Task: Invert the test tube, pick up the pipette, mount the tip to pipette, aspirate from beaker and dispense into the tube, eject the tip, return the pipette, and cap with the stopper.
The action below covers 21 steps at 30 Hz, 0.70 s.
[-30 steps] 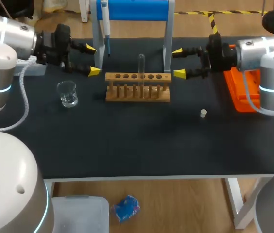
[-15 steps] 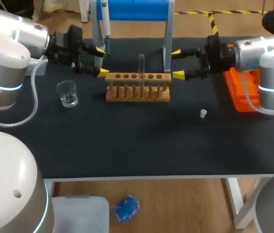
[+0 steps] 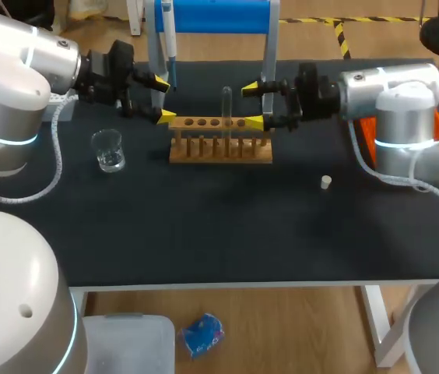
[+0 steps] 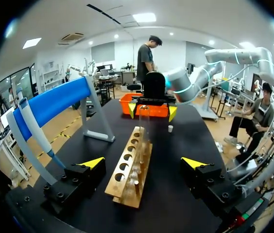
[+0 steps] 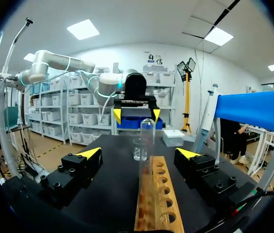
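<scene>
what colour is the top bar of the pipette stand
Blue. The stand's top bar shows best in the left wrist view.

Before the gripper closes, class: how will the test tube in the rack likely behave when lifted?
The test tube looks like thin clear glass: probably light, fragile and slippery. It stands tall and narrow in the wooden rack, so a sideways nudge would likely tilt it. Laid down, it may roll.

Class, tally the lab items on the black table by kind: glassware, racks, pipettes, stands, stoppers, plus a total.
Glassware: 2 (tall clear glass test tube, small clear glass beaker)
Racks: 1 (light wooden test tube rack)
Pipettes: 1 (white and blue pipette)
Stands: 1 (blue-topped stand)
Stoppers: 1 (small white stopper)
Total: 6
</scene>
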Tool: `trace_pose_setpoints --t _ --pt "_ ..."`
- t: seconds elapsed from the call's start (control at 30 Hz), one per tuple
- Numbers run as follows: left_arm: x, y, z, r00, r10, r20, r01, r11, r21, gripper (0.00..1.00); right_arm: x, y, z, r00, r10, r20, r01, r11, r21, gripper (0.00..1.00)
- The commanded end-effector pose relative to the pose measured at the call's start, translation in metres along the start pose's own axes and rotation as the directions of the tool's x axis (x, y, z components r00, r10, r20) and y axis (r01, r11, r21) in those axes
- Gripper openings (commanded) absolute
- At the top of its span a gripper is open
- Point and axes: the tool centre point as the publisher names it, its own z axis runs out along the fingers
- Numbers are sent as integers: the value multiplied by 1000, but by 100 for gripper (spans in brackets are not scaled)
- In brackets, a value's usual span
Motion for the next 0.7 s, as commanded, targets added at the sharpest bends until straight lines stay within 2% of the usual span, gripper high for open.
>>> trace_pose_setpoints --t 0.03,0.47,0.53,0.6,0.63,0.7 --pt "-1 0 0 1000 -1 -1 1 1000 -1 100 -9 -7 14 1000 -1 -19 1 1000 -18 100" --pt "-1 0 0 1000 -1 -1 1 1000 -1 100 -24 -6 37 1000 -6 -28 4 998 -68 100" --pt "-1 0 0 1000 -1 -1 1 1000 -1 100 -25 -4 41 999 -9 -31 7 998 -69 87" --pt "-1 0 0 1000 -1 -1 1 1000 -1 100 -27 -2 43 999 -12 -34 9 998 -69 56" --pt "-1 0 0 1000 -1 -1 1 1000 -1 100 -28 -2 43 999 -13 -36 10 998 -70 50" --pt "-1 0 0 1000 -1 -1 1 1000 -1 100 -27 0 45 999 -14 -40 11 997 -70 49"
